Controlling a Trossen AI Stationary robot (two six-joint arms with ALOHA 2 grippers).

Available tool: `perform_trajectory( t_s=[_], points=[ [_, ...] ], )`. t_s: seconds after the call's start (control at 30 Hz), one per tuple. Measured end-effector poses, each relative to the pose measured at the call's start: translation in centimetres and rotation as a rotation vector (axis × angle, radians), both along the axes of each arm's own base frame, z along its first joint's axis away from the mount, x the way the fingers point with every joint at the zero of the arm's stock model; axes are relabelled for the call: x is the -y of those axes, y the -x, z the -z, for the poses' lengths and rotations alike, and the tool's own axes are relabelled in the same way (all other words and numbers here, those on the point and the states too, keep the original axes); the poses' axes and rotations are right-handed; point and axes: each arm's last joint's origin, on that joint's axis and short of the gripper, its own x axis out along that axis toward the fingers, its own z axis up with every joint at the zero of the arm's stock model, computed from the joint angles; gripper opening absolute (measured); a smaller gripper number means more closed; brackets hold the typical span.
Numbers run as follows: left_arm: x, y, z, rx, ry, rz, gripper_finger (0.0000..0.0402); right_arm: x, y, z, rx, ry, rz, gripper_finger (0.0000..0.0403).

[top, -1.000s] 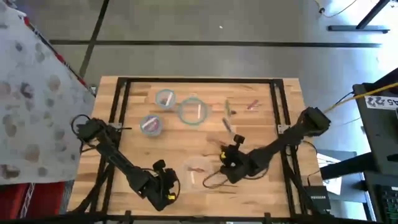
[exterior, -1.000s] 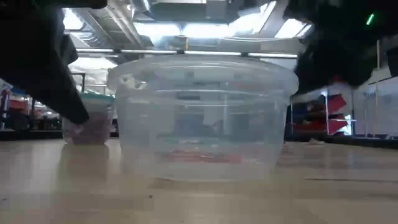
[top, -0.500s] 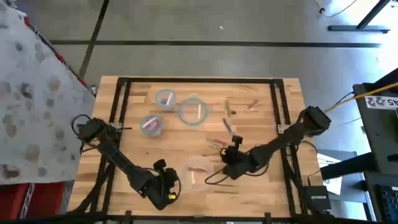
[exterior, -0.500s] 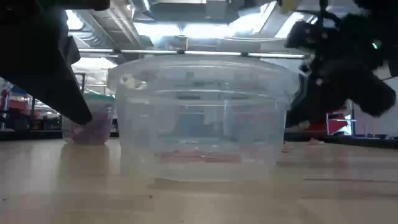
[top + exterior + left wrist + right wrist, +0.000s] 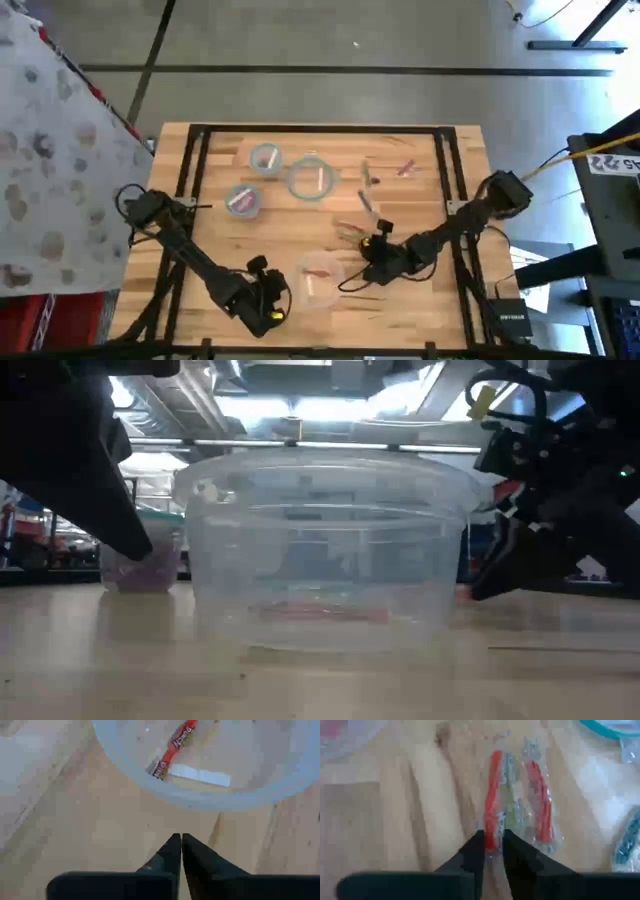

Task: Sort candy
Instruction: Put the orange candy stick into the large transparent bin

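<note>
Four bowls (image 5: 319,279) are counted on the table (image 5: 420,310). Two red sweets (image 5: 492,817) lie before the nearly closed right gripper (image 5: 493,842); the left gripper (image 5: 176,851) is closed, empty.

Light wooden plank table (image 5: 230,160) with a black metal frame along its edges. It stands on a grey concrete floor (image 5: 330,40) crossed by dark seam lines. Patterned grey-white cloth (image 5: 50,150) to the table's left. Dark equipment cabinet (image 5: 610,210) to its right. Low view: bright ceiling light panels (image 5: 330,405) overhead; red shelving (image 5: 520,530) behind.
</note>
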Motion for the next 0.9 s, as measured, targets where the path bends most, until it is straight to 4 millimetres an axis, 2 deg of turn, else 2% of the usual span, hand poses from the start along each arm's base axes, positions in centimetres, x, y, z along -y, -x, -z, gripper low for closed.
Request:
perform_trajectory(
  t_s=[0.27, 0.5, 0.63, 0.7, 0.8, 0.9],
  points=[
    [0.0, 0.0, 0.0, -0.002, -0.004, 0.005, 0.0000, -0.3, 0.1, -0.5, 0.012, 0.000, -0.011, 0.0001],
    [0.0, 0.0, 0.0, -0.003, -0.006, 0.008, 0.0000, -1.5, -0.3, -4.7, 0.176, 0.030, -0.034, 0.0000],
    [-0.1, 0.1, 0.0, -0.011, -0.015, 0.011, 0.0000, -3.2, -1.7, -7.5, 0.228, 0.033, -0.187, 0.0000],
    [-0.1, 0.1, 0.0, -0.012, -0.016, 0.011, 0.0000, -4.2, -2.8, -8.6, 0.265, -0.019, -0.291, 0.0000],
    [-0.1, 0.1, 0.0, -0.012, -0.016, 0.011, 0.0000, -5.2, -4.0, -8.9, 0.267, -0.042, -0.387, 0.0000],
    [-0.1, 0.1, 0.0, -0.010, -0.014, 0.010, 0.0000, -5.9, -5.0, -8.4, 0.250, -0.033, -0.402, 0.0000]
  ],
)
